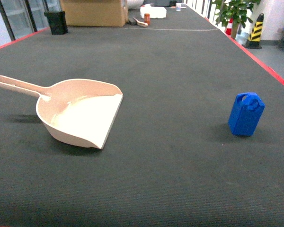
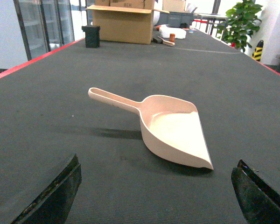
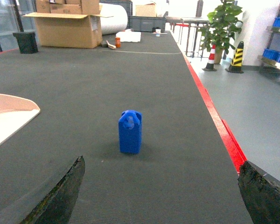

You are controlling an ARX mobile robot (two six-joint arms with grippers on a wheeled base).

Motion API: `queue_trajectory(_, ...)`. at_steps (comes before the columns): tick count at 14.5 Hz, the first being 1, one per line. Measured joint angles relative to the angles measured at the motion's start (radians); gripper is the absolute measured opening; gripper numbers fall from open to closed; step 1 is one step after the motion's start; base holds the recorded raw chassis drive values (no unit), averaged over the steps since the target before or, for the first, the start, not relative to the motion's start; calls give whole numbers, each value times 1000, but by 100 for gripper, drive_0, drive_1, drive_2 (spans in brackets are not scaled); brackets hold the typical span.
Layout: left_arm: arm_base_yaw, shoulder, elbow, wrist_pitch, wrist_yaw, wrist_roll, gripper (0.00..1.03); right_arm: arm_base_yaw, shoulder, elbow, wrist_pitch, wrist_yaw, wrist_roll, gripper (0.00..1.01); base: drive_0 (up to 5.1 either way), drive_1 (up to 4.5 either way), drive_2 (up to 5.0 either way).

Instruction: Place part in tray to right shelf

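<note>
On dark surface (image 1: 170, 156), blue part (image 1: 246, 114) stands upright, well apart from beige tray (image 1: 80, 113). Both tools spread wide, empty. Off-centre grasp probably topples part.

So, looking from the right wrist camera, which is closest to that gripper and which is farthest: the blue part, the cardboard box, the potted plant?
1. Blue part: nearest, standing upright on the mat straight ahead of the right gripper.
2. Cardboard box: much farther, at the far left end.
3. Potted plant: far right, off the table; it looks a little beyond the box, but that is close.
</note>
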Motion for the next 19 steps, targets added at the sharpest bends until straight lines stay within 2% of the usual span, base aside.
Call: queue_trajectory(19, 0, 0, 0, 0, 0, 0, 98, 0, 0, 0, 0, 0, 0, 98, 0, 0, 0)
